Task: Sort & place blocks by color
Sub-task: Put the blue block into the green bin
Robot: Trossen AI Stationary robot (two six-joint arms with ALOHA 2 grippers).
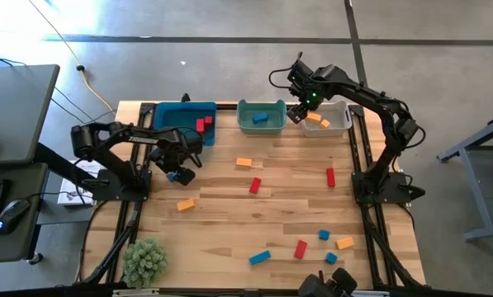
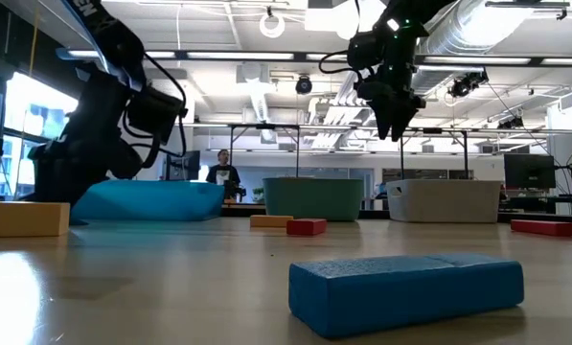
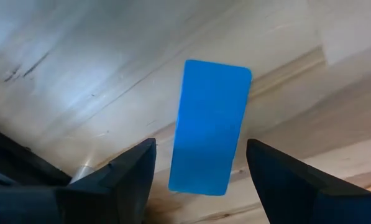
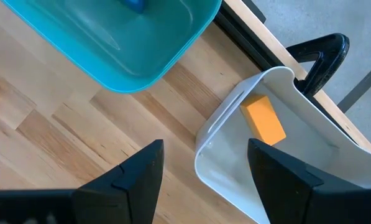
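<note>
High view: the left gripper (image 1: 180, 172) hangs low over a blue block (image 1: 173, 176) on the wooden table (image 1: 229, 214), near the blue bin (image 1: 165, 115) holding red blocks (image 1: 203, 124); its fingers (image 3: 117, 174) are spread, straddling the block without gripping it. The right gripper (image 1: 298, 111), jaws apart and empty, hovers between the teal bin (image 1: 244, 124) and the white bin (image 1: 342, 125), which holds orange blocks (image 1: 317, 120). Loose blocks lie scattered across the table's nearer part.
</note>
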